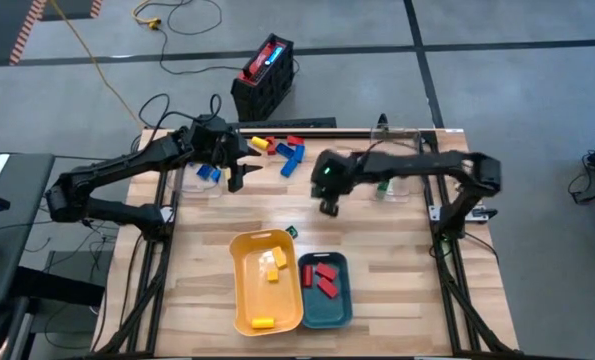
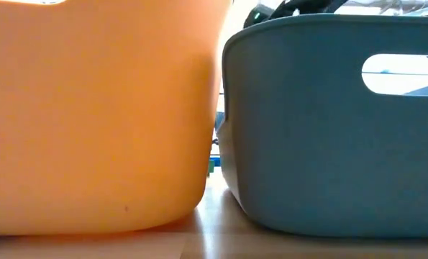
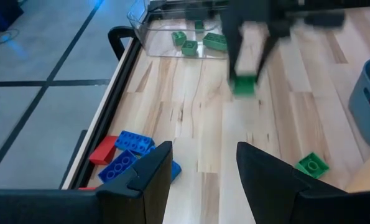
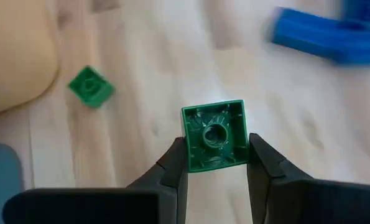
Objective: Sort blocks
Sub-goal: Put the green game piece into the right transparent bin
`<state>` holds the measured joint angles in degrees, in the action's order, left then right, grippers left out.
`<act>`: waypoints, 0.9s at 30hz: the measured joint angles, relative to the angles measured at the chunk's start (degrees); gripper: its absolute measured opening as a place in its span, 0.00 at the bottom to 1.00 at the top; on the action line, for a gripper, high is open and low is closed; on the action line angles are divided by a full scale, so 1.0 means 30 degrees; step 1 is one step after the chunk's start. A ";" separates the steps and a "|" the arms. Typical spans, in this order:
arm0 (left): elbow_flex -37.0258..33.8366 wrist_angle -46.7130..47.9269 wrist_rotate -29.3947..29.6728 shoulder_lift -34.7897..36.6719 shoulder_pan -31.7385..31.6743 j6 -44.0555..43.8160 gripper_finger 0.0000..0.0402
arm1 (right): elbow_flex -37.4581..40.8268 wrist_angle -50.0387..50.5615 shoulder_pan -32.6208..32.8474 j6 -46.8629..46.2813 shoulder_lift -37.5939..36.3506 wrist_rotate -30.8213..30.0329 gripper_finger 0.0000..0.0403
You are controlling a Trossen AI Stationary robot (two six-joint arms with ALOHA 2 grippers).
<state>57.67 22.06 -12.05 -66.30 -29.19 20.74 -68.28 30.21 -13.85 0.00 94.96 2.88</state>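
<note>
My right gripper (image 1: 329, 206) hangs over the middle of the table, shut on a green block (image 4: 214, 135), which the left wrist view also shows (image 3: 242, 84). My left gripper (image 3: 203, 174) stands open and holds nothing, at the far left (image 1: 237, 178). Just below it lie blue blocks (image 3: 125, 155) and a red block (image 3: 102, 149). Another green block (image 4: 91, 86) lies flat on the table next to the yellow tray (image 1: 247, 300). More loose blocks (image 1: 277, 148) lie at the far edge. Yellow blocks lie in the yellow tray and red ones in the teal tray (image 1: 342, 312). My right gripper pinches the green block by two opposite sides (image 4: 188, 146) between its two fingers (image 4: 172, 165). The fingers slant down from the table's right side. The block's hollow underside faces the wrist camera. The block hangs clear of the table top.
A clear container (image 3: 185, 34) with green blocks stands at the far right, and another (image 1: 202, 175) with blue blocks at the far left. The two trays stand side by side at the near edge and fill the low view (image 2: 91, 115), (image 2: 329, 129). Bare wood lies between the arms.
</note>
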 joint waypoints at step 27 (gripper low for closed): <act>0.0033 -0.2626 0.0138 -0.0444 -0.0202 -0.4311 0.43 | 0.6851 0.6801 -0.8490 -0.5227 -1.0468 -0.1029 0.46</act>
<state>57.77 14.19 -11.64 -67.63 -29.80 7.81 -47.73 50.61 -39.33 -15.68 63.55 -0.20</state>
